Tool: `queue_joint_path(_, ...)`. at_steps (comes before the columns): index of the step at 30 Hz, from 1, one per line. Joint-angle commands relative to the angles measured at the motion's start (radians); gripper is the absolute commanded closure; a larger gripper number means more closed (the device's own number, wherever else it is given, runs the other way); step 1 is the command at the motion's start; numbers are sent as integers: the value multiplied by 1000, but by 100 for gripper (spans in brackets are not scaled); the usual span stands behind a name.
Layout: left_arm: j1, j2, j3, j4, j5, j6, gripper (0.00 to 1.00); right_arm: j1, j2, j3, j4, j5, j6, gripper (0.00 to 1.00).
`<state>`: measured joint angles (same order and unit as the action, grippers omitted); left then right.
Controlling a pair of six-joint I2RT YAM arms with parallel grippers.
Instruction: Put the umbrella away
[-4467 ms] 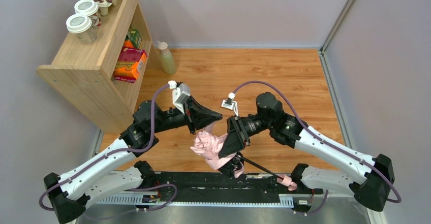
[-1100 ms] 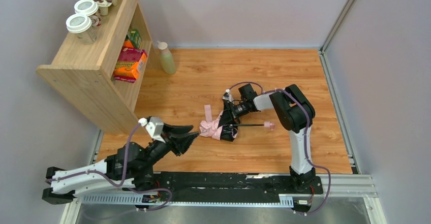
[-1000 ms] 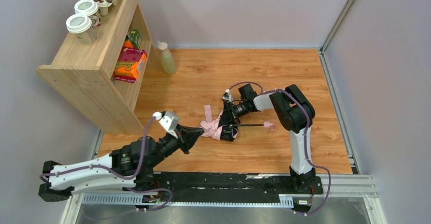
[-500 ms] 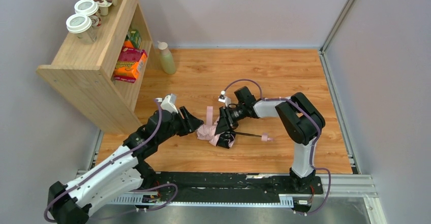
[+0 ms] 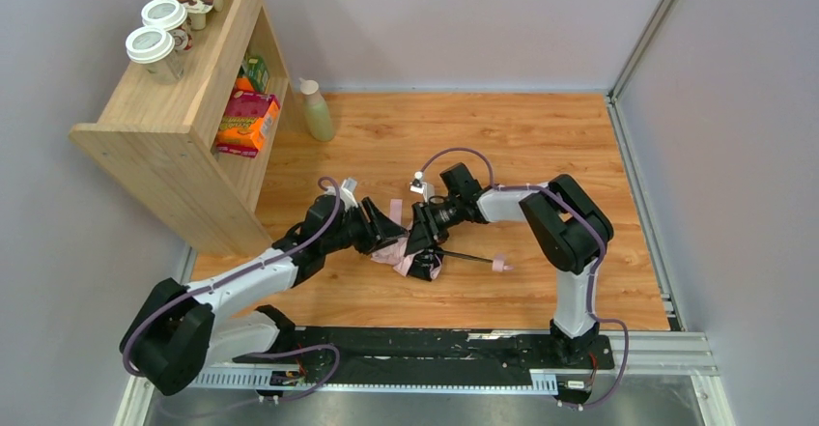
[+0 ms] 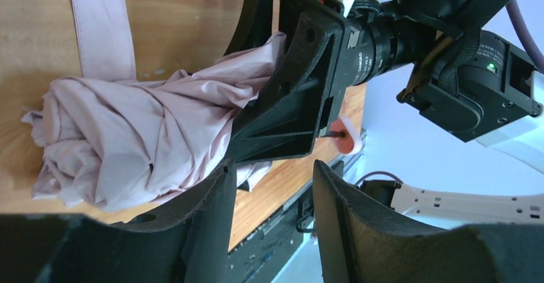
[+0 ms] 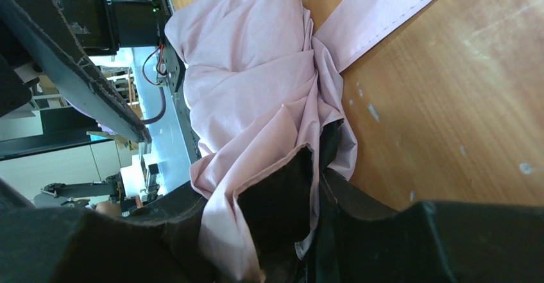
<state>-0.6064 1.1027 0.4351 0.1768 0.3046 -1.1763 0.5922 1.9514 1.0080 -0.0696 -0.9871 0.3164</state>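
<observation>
Swinging in from the near rail, the left pincer [image 5: 394, 231] had reached the umbrella [image 5: 390, 252] lying mid-way across the bench [image 5: 541, 146], its jaws parted and empty just beside the crumpled pink canopy. The right pincer [image 5: 420, 242] stayed clamped on the fabric by the shaft, so a two-armed gathering looked possible. Bare wood lay beyond, and the shelf [image 5: 164, 127] stood well apart at left.

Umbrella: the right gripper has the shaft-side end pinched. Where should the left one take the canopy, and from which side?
Take the bunched free end of the umbrella, the thick roll sticking out past the right gripper. Come from the robot's left, low along the table, where the open left gripper faces it. Skip the strap: it lies flat on the wood.
</observation>
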Motion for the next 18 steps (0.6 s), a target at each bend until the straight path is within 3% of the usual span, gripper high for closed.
queue_joint_path(1, -1, 66, -2, 154, -53, 49, 48, -5, 61, 20, -79, 194, -46, 100)
queue_joint_path(10, 2, 339, -61, 314, -139, 136, 76, -18, 63, -6, -76, 185, -33, 83)
queue_joint_path(18, 2, 491, -124, 394, -130, 129, 84, -52, -5, 43, -194, 220, -42, 43)
